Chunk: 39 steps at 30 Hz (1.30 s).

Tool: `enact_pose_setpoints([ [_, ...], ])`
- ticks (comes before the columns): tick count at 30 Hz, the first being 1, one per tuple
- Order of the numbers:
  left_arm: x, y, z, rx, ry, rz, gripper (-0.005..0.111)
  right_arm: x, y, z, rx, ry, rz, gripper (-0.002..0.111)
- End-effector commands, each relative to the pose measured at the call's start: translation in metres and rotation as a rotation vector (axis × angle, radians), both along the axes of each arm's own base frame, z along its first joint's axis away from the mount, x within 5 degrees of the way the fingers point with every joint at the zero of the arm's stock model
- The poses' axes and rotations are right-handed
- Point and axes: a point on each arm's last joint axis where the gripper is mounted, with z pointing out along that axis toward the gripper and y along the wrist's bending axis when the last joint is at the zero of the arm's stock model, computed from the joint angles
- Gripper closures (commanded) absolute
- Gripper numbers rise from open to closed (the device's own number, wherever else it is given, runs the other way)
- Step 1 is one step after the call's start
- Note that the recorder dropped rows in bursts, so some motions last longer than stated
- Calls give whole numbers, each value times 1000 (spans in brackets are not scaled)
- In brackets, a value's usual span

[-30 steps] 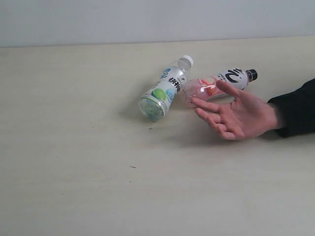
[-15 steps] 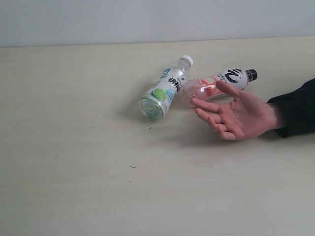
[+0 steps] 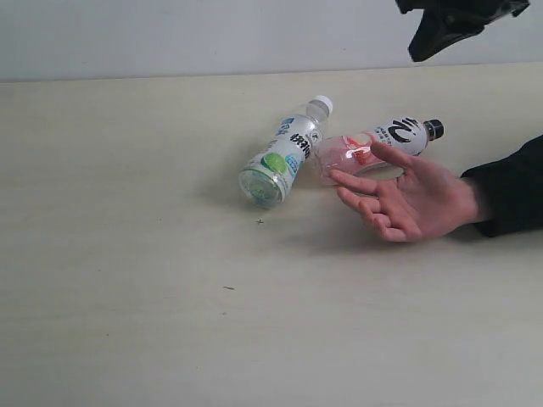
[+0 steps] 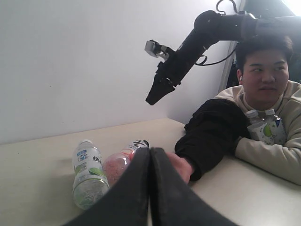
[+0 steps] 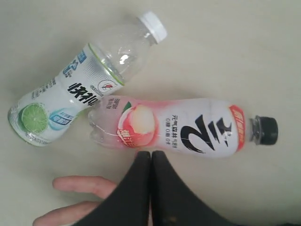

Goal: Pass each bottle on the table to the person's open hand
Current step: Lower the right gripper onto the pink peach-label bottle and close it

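Note:
Two bottles lie on the table (image 3: 127, 254). A green-and-blue bottle (image 3: 282, 153) rests with its white cap pointing away. A pink bottle (image 3: 377, 142) with a black cap lies beside it, its base against the other's side. The person's open hand (image 3: 407, 199) is palm up in front of the pink bottle, its fingers overlapping it. My right gripper (image 3: 417, 56) hangs shut high above them; from its wrist the pink bottle (image 5: 183, 127) and green-and-blue bottle (image 5: 80, 89) show beyond the shut tips (image 5: 151, 153). My left gripper (image 4: 150, 149) is shut and empty, low, facing both bottles (image 4: 88, 174).
The person sits at the right side of the table in a black sleeve (image 3: 509, 186), with two more bottles (image 4: 264, 127) tucked against the chest. A white wall (image 3: 170, 34) runs behind the table. Tiny dark specks (image 3: 229, 288) mark the surface.
My right gripper has come into the exterior view at the top right. The hand has shifted very slightly; the bottles have not moved.

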Motion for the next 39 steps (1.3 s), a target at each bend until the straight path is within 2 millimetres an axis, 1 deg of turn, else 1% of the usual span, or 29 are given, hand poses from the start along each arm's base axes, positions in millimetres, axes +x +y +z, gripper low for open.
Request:
enact_pose_setpoints([
  [1,0,0,-1,-1,1,3,106,4,16,-7,-105,-87,212,108],
  [2,0,0,-1,-1,1,3,106,5,16,-9,-144,-99,251,108],
  [5,0,0,-1,-1,1,3,106,8,12,-14,-224,-109,287,106],
  [8,0,0,-1,-1,1,3,106,9,2,-20,-361,-108,362,96],
  [11,0,0,-1,-1,1,3,106,9,-3,-25,-456,-89,498,84],
  [16,0,0,-1,-1,1,3,106,11,-5,-33,-488,-79,553,66],
  [20,0,0,-1,-1,1,3,106,14,-6,-44,-515,-55,618,52],
  [23,0,0,-1,-1,1,3,106,16,-4,-54,-523,-46,664,45],
  [26,0,0,-1,-1,1,3,106,18,2,-63,-549,-31,697,45],
  [30,0,0,-1,-1,1,3,106,23,9,-76,-589,-46,790,45],
  [34,0,0,-1,-1,1,3,106,28,16,-84,-710,-77,889,45],
  [39,0,0,-1,-1,1,3,106,30,27,-99,-764,-63,988,45],
])
